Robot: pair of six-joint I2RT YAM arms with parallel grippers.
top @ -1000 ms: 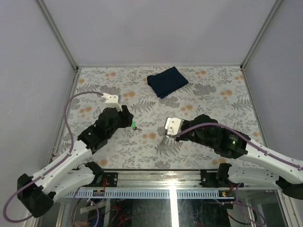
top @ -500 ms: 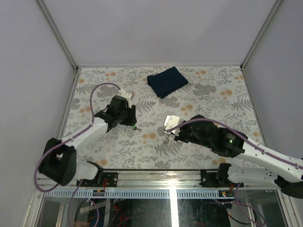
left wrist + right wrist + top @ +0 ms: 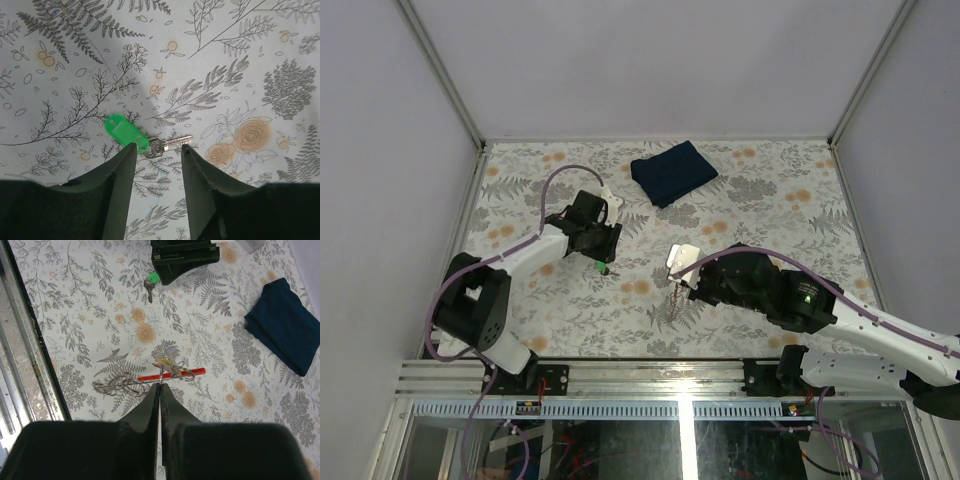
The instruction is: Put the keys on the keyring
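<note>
A green-headed key (image 3: 125,131) lies flat on the floral table, its silver blade (image 3: 170,144) pointing right. My left gripper (image 3: 158,150) is open just over it, one fingertip at the green head and the other at the blade tip, with nothing between them. In the top view this key (image 3: 604,266) shows just below the left gripper (image 3: 602,248). My right gripper (image 3: 160,386) is shut on the thin wire of the keyring (image 3: 120,385), held above the table. Its red tag (image 3: 172,374) and a yellow-headed key (image 3: 164,361) hang at the fingertips. The green key (image 3: 151,280) lies well beyond it.
A folded dark blue cloth (image 3: 672,172) lies at the back centre of the table. Metal frame rails (image 3: 450,240) run along the table's left and right sides, with a rail across the near edge (image 3: 670,372).
My left arm has come down, bringing its gripper close over the green key, and its jaws have narrowed slightly. The right gripper has kept hold of the keyring and shifted little.
</note>
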